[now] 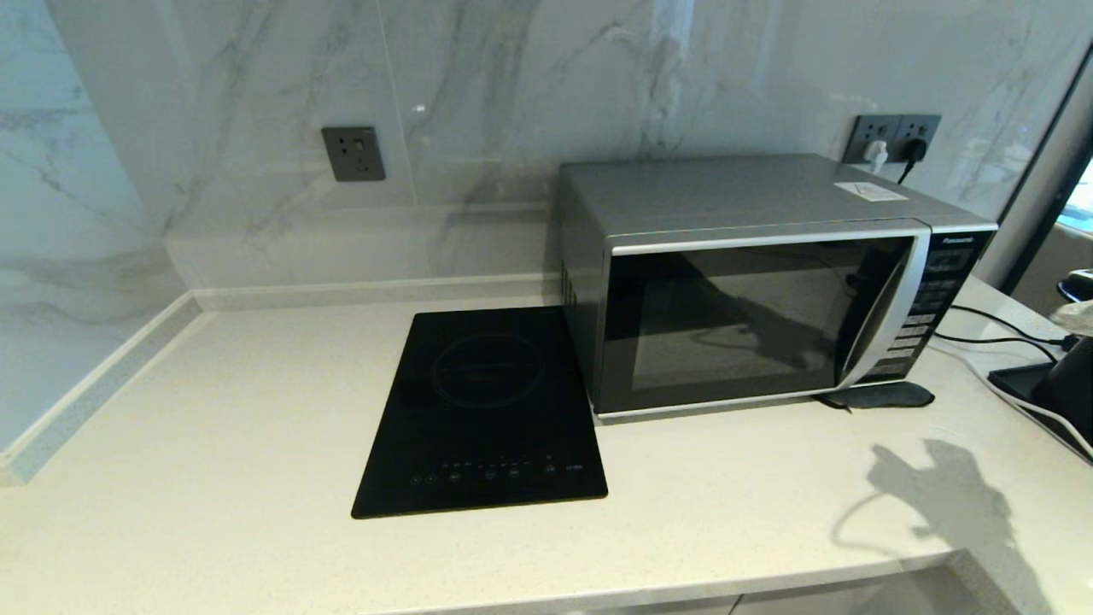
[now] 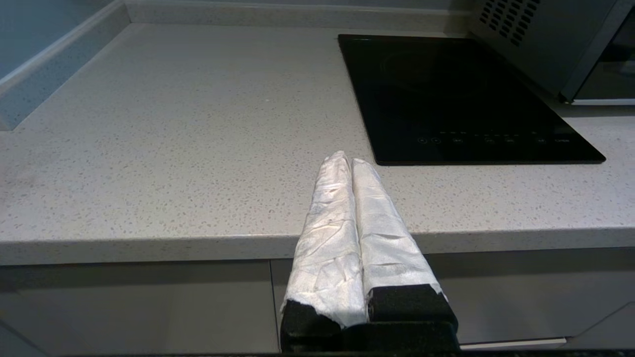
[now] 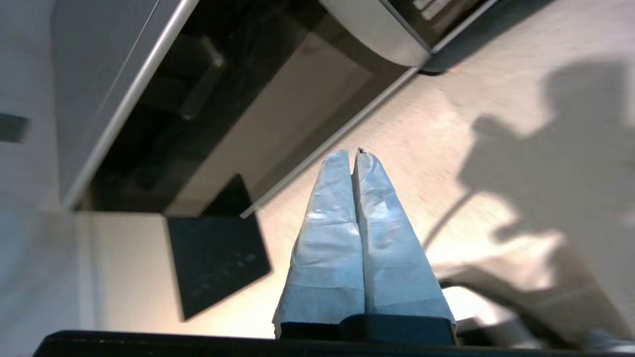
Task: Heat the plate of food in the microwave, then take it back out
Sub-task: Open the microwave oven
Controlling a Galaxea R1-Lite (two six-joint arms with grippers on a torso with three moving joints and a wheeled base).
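Fingers of left gripper [image 2: 351, 161] and right gripper [image 3: 353, 153], white-wrapped, pressed together empty; boxy microwave [image 1: 751, 282] closed.

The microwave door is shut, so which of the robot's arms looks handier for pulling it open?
Probably the right. The microwave has its curved handle on the robot's right side, and the shut right tool hangs in front of the door. The shut left tool is off by the hob.

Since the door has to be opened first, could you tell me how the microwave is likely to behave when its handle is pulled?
The microwave looks boxy and broad-based, so it is unlikely to tip. On the smooth countertop it might slide forward slightly. Its curved handle looks rigid.
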